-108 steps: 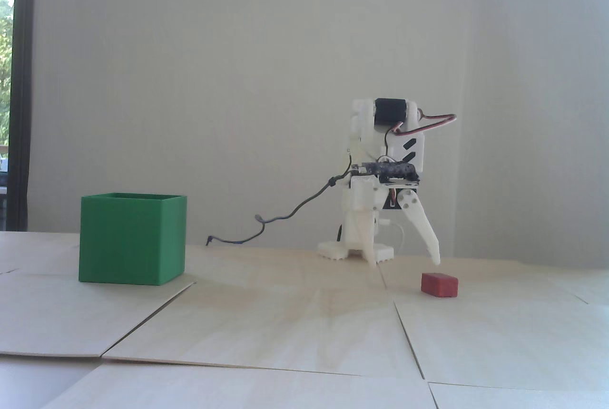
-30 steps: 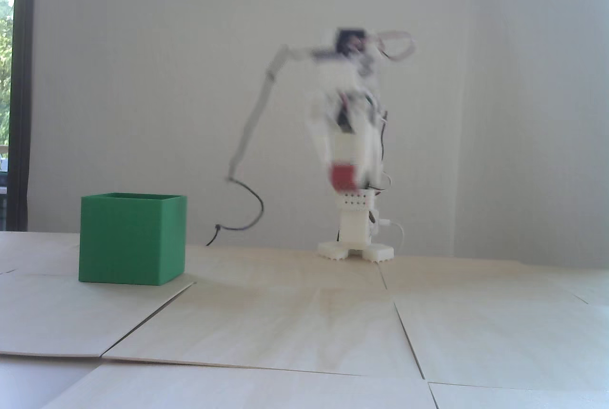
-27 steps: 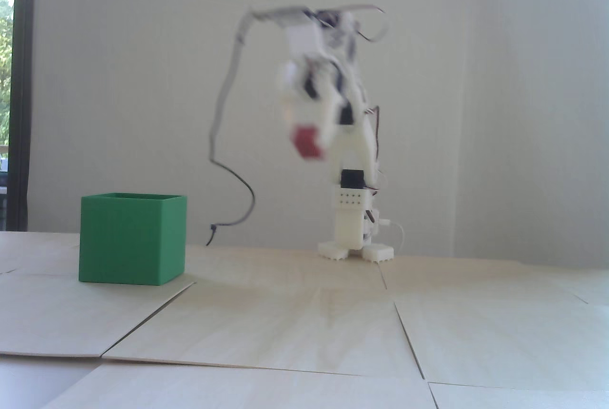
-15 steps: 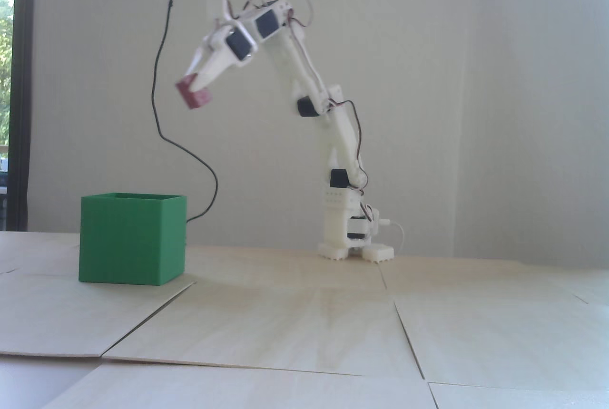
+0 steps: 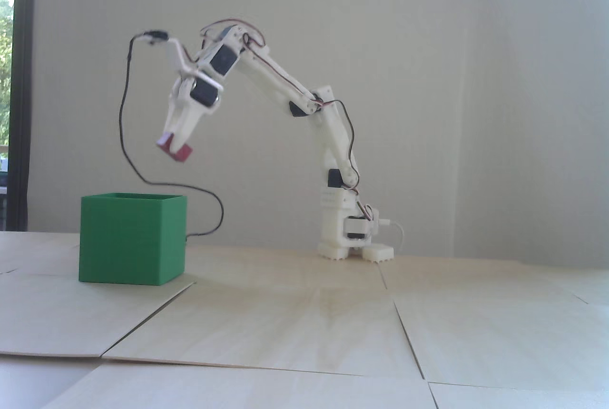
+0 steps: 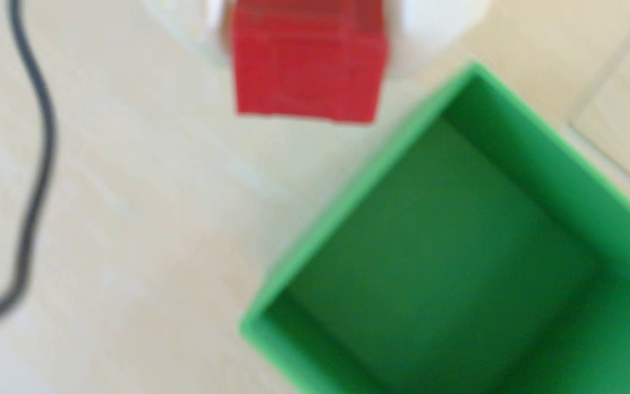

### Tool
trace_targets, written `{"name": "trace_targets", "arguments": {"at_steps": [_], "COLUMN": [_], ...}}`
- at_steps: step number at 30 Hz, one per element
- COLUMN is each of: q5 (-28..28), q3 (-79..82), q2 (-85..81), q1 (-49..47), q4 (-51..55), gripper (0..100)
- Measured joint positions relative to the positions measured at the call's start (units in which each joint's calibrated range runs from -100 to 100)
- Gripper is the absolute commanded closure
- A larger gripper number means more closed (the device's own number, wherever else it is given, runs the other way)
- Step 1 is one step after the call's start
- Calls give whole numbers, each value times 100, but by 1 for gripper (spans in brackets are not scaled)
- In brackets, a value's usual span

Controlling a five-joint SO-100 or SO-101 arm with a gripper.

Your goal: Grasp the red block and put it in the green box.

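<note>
The jaws were clamped on the red block (image 5: 174,150), holding it in the air, tilted, with the gripper (image 5: 172,141) pointing downward. In the fixed view the block hung above the right edge of the green box (image 5: 124,240), well clear of its rim. The blurred wrist view showed the block (image 6: 307,62) just outside the box's (image 6: 347,197) open top. The box stood on the pale wooden worktop (image 5: 304,323).

My arm (image 5: 285,90) is white printed plastic with black servo blocks at the joints, thin red-and-dark wires looped along the links, toothed white base feet (image 5: 356,252), and a black cable (image 5: 124,109) off what's probably the wrist camera mount.
</note>
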Motion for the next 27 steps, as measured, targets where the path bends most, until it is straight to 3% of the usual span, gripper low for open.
{"name": "trace_targets", "arguments": {"at_steps": [27], "q5": [-10], "q3": [152], "q2": [-448], "q1": [-1230], "q4": [-275], "gripper": [98]}}
